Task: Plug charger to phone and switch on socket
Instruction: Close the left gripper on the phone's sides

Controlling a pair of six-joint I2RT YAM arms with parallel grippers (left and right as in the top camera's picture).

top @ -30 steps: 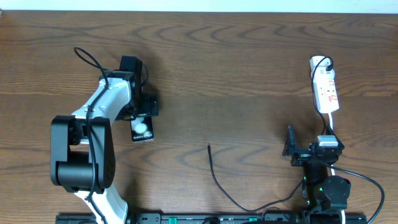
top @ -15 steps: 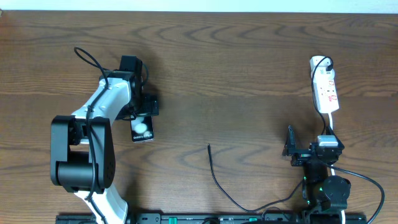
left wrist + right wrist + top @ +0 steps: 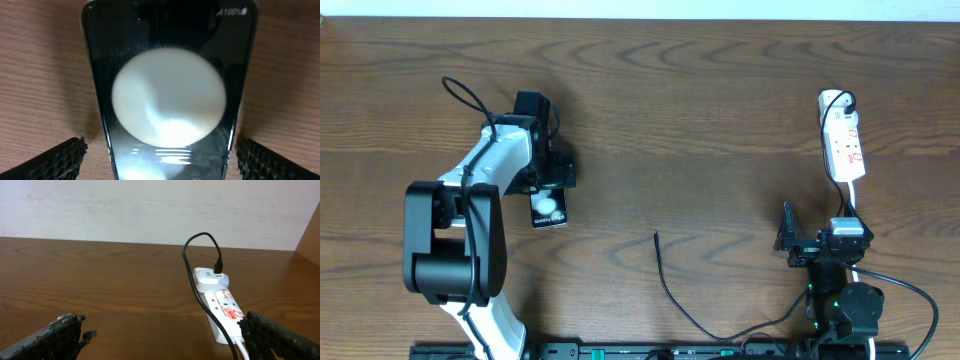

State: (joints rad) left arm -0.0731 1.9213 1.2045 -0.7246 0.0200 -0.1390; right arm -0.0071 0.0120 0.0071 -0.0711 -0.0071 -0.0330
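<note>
The phone (image 3: 549,212), a black slab with white round patches, lies flat on the table at the left. My left gripper (image 3: 549,195) is open over its upper end. In the left wrist view the phone (image 3: 167,55) fills the frame, and my left gripper (image 3: 160,167) has one finger on each side of it with a gap of wood showing at both. The charger (image 3: 665,280) is a thin black cable with its plug tip loose at mid table. The white socket (image 3: 842,140) lies at the far right. My right gripper (image 3: 817,240) is open and empty just short of the socket (image 3: 222,307).
A white adapter (image 3: 209,277) with a black cable (image 3: 192,245) is plugged into the socket's far end. A white cord (image 3: 853,200) runs from the socket toward the right arm. The white wall (image 3: 150,205) stands behind the table's far edge.
The left arm has shifted very slightly. The phone, the charger and the right arm have not moved.
</note>
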